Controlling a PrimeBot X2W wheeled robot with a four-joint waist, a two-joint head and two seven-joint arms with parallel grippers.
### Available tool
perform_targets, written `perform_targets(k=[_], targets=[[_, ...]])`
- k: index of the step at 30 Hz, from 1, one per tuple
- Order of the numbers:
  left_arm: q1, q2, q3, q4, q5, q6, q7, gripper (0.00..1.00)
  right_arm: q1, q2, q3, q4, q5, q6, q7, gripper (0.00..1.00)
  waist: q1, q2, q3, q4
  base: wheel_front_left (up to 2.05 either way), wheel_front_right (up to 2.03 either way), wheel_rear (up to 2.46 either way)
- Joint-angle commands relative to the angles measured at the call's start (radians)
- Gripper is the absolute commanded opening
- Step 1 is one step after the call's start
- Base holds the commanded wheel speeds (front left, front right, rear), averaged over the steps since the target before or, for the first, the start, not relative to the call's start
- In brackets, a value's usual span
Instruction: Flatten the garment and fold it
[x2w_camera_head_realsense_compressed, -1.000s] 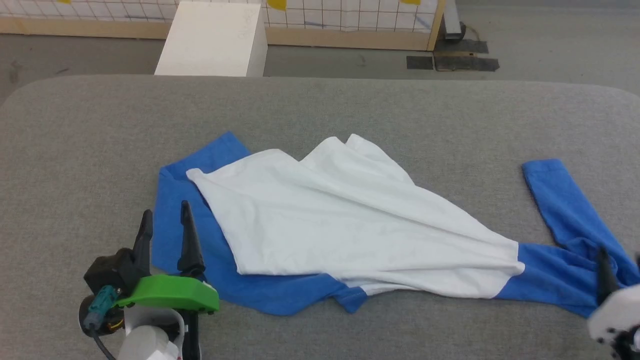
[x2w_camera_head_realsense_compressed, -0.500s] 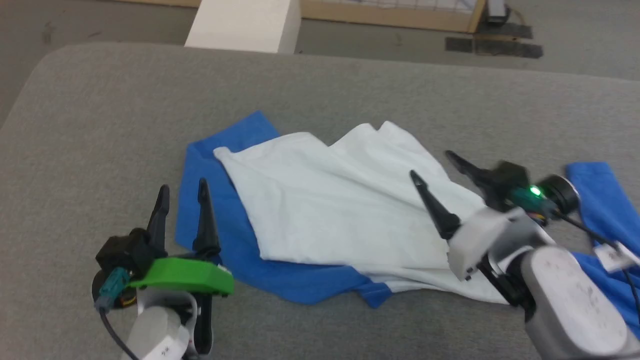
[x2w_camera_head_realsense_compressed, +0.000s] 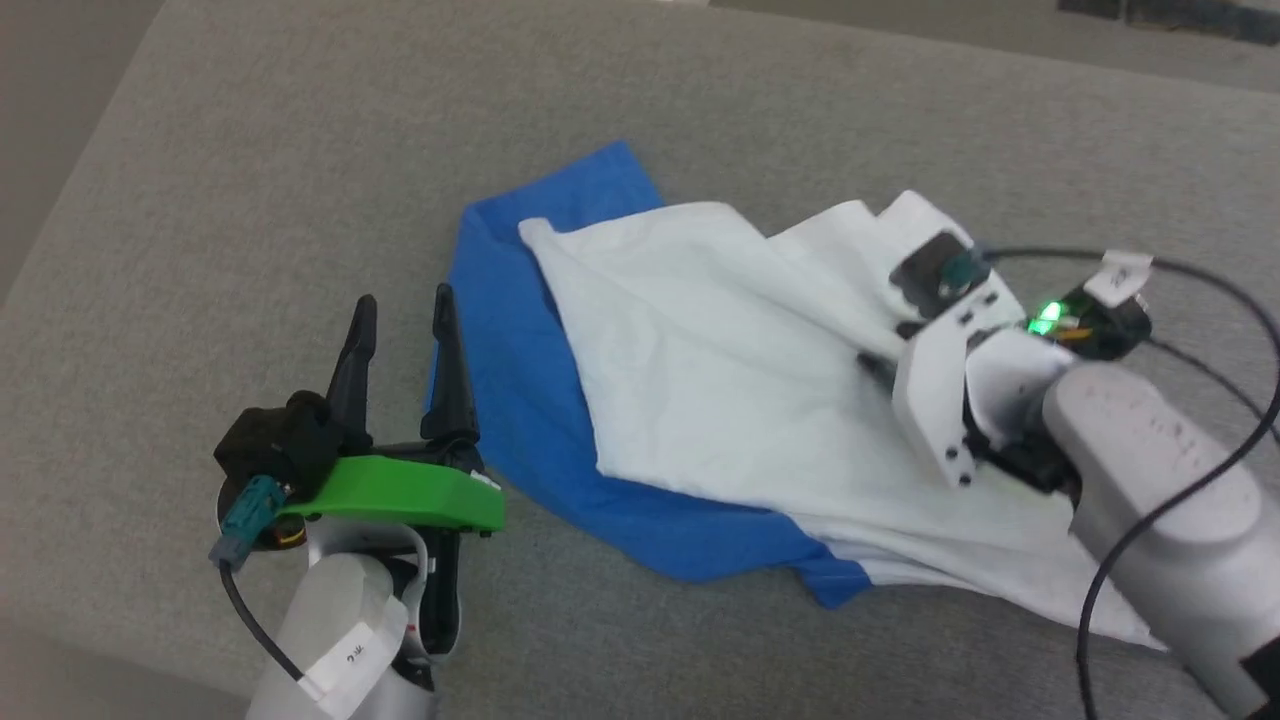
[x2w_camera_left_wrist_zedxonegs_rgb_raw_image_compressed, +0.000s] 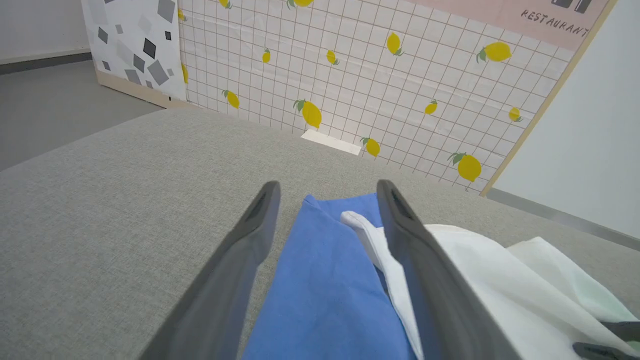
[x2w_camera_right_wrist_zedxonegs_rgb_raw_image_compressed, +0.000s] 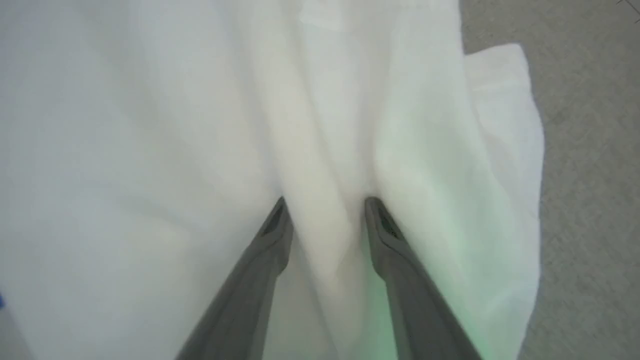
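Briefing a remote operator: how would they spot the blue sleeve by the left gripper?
On the grey table, find the crumpled garment. Its blue sleeve lies flat under the white body, beside the open left gripper; its neighbours are white or grey.

- The shirt lay crumpled on the grey surface, its white body creased in long folds.
- A blue sleeve spread flat beneath its left edge.
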Motion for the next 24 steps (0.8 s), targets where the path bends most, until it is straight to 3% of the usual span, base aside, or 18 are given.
perform_targets(k=[1,7,8,16,19,20,21,22,24], targets=[[-0.016,-0.002,-0.005,-0.005,-0.013,0.006,-0.004,1.00,-0.014,-0.015,0.004,0.024,0.013,-0.002,0.014,0.00,0.0000,0.0000,0.041,0.039,0.00,0.00,0.00],[-0.025,-0.002,-0.018,-0.019,-0.025,0.014,-0.004,1.00,-0.158,-0.045,-0.077,0.052,-0.013,-0.002,-0.056,0.00,0.0000,0.0000,0.076,0.046,0.00,0.00,0.00],[-0.038,-0.002,-0.024,-0.021,-0.033,0.013,-0.004,1.00,-0.236,-0.033,-0.179,0.107,-0.058,-0.002,-0.119,0.00,0.0000,0.0000,0.094,0.054,0.00,0.00,0.00],[-0.074,-0.002,-0.056,-0.028,-0.054,0.013,-0.004,1.00,-0.406,0.008,-0.474,0.299,-0.311,-0.002,-0.212,0.00,0.0000,0.0000,0.151,0.096,0.00,0.00,0.00],[-0.080,-0.002,-0.061,-0.029,-0.055,0.017,-0.004,1.00,-0.424,0.052,-0.572,0.343,-0.385,-0.002,-0.231,0.00,0.0000,0.0000,0.162,0.100,0.00,0.00,0.00],[-0.081,-0.002,-0.063,-0.028,-0.055,0.018,-0.004,1.00,-0.425,0.064,-0.589,0.354,-0.400,-0.002,-0.234,0.13,0.0000,0.0000,0.163,0.099,0.00,0.00,0.00],[-0.081,-0.002,-0.063,-0.027,-0.054,0.020,-0.004,1.00,-0.422,0.078,-0.602,0.364,-0.416,-0.002,-0.238,0.91,0.0000,0.0000,0.162,0.097,0.00,0.00,0.00],[-0.080,-0.002,-0.061,-0.026,-0.053,0.021,-0.004,1.00,-0.417,0.091,-0.617,0.371,-0.420,-0.002,-0.243,1.00,0.0000,0.0000,0.159,0.093,0.00,0.00,0.00],[-0.075,-0.002,-0.059,-0.018,-0.050,0.021,-0.004,1.00,-0.401,0.116,-0.638,0.384,-0.418,-0.002,-0.262,1.00,0.0000,0.0000,0.145,0.083,0.00,0.00,0.00]])
